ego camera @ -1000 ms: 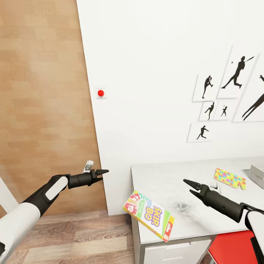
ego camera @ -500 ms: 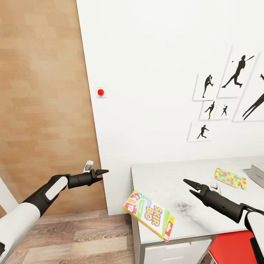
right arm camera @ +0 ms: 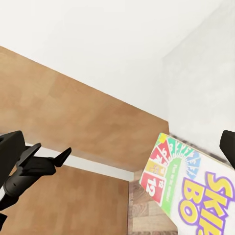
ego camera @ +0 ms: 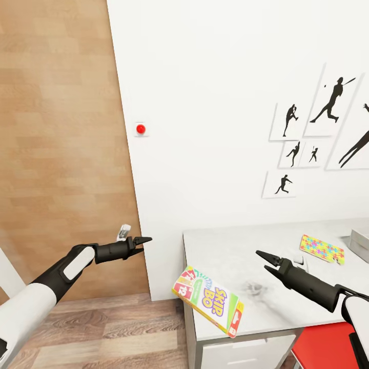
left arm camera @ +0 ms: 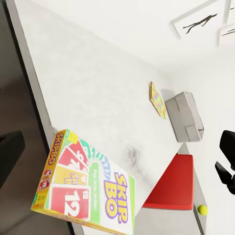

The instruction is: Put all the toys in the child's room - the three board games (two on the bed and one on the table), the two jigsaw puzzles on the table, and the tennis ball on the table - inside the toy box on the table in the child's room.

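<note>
The white Skip-Bo board game [ego camera: 207, 301] lies on the table's [ego camera: 230, 251] front left corner, overhanging the edge. A jigsaw puzzle [ego camera: 321, 249] lies flat further right, and a corner of the pale grey toy box [ego camera: 360, 241] shows at the picture's edge. My left gripper [ego camera: 145, 243] hangs open off the table's left end, above the floor. My right gripper [ego camera: 264, 260] is open over the table, right of the Skip-Bo and apart from it. The left wrist view shows the Skip-Bo [left arm camera: 88, 188], puzzle [left arm camera: 157, 99], toy box [left arm camera: 186, 116] and the tennis ball [left arm camera: 202, 209].
A red chair seat [ego camera: 323, 346] stands under the table's front edge, below my right arm. The white wall with athlete silhouettes [ego camera: 328, 102] runs behind the table. A wooden panel [ego camera: 61, 154] and wood floor [ego camera: 118, 333] lie to the left.
The whole picture shifted very slightly a second ago. Both arms and the things on the table stand as before.
</note>
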`<state>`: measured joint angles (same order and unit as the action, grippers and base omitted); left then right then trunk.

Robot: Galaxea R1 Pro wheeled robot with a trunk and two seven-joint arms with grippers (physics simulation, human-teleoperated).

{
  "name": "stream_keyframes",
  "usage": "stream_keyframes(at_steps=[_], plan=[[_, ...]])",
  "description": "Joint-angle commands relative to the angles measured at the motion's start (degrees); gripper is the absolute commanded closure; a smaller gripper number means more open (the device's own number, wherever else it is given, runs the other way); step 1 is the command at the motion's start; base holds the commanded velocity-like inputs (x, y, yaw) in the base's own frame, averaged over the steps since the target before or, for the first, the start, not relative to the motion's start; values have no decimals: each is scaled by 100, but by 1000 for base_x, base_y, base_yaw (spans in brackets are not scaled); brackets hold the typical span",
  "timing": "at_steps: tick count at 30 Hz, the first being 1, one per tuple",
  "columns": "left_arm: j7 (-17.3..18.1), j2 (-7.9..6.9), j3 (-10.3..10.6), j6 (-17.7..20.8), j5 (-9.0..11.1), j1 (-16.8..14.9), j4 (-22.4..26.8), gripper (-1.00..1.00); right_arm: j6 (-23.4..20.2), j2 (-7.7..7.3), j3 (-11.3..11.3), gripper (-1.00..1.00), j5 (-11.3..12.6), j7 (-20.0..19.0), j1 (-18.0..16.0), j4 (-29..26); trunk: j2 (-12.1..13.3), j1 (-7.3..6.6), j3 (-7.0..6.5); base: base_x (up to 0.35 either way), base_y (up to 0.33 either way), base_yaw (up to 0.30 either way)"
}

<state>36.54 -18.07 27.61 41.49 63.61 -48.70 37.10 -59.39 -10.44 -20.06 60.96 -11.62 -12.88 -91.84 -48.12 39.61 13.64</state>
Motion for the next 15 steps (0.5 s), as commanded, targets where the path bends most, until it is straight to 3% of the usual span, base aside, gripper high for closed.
stream_keyframes(at_steps=[1,5,12,15], plan=[[4,-6,25,17,38,-8,-1,-100,-27,0,-8,-100,-58,-59,-5,0,-7,1,8,0,0,0],[5,-5,25,17,38,-8,-1,-100,-28,-1,-7,-100,-58,-59,0,0,-7,1,8,0,0,0],[8,-11,25,17,38,-8,-2,-100,-27,-2,-7,-100,-58,-59,2,0,-287,155,134,0,0,0],[10,-12,25,17,38,-8,-2,-100,-17,-4,-7,-100,-58,-59,-2,0,-287,155,134,0,0,0]])
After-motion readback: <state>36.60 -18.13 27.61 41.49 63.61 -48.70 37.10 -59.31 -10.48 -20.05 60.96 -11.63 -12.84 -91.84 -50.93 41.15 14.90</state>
